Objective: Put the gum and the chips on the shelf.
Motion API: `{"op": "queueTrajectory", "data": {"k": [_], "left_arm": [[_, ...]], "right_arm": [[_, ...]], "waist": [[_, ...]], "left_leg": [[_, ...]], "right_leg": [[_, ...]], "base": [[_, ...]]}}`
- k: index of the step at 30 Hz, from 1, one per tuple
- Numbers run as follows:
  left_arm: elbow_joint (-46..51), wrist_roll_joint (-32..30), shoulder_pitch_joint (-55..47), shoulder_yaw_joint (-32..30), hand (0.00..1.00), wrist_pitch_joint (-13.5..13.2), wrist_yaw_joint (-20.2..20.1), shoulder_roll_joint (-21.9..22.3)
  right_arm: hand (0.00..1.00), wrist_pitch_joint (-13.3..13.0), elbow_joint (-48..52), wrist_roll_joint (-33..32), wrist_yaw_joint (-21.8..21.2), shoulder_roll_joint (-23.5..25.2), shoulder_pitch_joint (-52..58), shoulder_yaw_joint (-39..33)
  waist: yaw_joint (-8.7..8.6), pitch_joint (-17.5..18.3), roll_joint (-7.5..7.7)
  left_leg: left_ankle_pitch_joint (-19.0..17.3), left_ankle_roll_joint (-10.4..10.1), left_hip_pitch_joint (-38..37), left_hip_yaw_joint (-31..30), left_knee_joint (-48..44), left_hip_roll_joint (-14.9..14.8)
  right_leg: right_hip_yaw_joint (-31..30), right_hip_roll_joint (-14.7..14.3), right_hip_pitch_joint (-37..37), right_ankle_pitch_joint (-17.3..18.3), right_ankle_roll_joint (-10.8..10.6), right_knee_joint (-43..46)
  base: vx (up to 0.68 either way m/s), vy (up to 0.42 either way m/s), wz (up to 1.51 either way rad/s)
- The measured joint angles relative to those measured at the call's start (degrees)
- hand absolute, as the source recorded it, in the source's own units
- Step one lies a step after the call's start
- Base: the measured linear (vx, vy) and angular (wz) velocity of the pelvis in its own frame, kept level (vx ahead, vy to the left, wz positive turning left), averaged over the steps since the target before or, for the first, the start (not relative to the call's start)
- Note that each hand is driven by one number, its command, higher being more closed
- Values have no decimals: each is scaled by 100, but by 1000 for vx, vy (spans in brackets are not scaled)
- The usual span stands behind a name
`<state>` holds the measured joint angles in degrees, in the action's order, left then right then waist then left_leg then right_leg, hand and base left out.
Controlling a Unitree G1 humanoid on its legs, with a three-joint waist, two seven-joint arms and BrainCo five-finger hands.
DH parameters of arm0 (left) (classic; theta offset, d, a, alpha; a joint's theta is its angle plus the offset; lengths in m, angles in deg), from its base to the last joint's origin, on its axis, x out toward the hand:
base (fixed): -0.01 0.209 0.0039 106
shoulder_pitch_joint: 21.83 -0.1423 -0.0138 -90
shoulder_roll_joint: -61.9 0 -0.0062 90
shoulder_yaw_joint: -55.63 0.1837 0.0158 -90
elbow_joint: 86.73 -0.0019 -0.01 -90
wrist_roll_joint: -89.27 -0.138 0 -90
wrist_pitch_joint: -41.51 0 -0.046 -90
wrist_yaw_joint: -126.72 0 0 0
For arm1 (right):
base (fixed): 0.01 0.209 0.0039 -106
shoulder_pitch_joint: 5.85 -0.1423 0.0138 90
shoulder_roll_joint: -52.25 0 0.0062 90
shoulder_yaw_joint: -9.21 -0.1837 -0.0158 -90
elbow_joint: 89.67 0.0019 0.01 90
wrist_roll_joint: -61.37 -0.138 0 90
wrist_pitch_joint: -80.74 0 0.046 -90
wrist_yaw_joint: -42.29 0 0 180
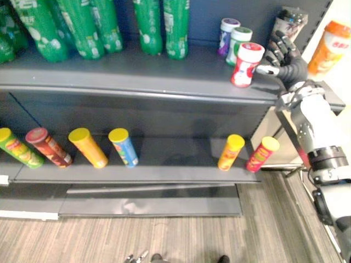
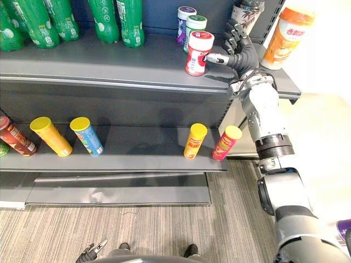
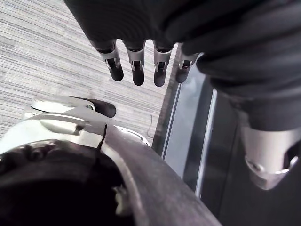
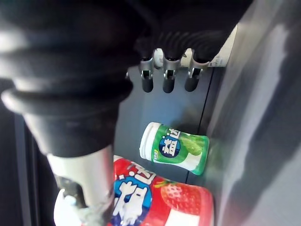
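Left hand (image 3: 137,70): low over the striped floor (image 3: 56,56), fingers straight, holding nothing.
Right hand (image 2: 237,46): raised at the top shelf (image 2: 109,63), fingers spread and loose, thumb tip at the side of the red gum (image 2: 198,53) (no grasp).
Lower shelf (image 2: 142,150): chips (image 2: 195,141) lean in a row.
Red gum: upright near the top shelf's front edge.
Behind it: green gum (image 2: 195,28), purple gum (image 2: 185,19), green bottles (image 2: 129,22).

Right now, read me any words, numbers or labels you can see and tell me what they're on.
Red gum bottle: label print too blurred to read.
Green gum bottle: blurred, unreadable.
Chip cans: too small.
Green drink bottles: too small.
Nothing can be quoted.
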<state>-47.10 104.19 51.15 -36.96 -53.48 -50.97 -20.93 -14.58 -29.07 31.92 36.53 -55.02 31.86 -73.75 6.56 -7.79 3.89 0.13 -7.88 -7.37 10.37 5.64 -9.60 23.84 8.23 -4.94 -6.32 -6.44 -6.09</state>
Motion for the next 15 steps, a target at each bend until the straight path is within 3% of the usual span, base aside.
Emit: {"op": "queueTrajectory", "data": {"k": [8,15], "left_arm": [[0,-2,2,-1,0,1,2,-1],[-39,-4,-6,4,0,-114,1,2]], "right_arm": [[0,-152,672,-53,110,0,1,-21],[0,-317,1953,-254,326,0,2,-365]], "waist": [[-9,4,-28],[-23,12,-37]], "left_leg": [[0,0,-3,5,-13,-1],[-3,-5,-65,90,-20,-4]], "right_leg": [[-4,-1,0,0,0,0],[-78,-9,-3,-7,9,0]], "base": [[0,0,0],[1,8,-5]]}}
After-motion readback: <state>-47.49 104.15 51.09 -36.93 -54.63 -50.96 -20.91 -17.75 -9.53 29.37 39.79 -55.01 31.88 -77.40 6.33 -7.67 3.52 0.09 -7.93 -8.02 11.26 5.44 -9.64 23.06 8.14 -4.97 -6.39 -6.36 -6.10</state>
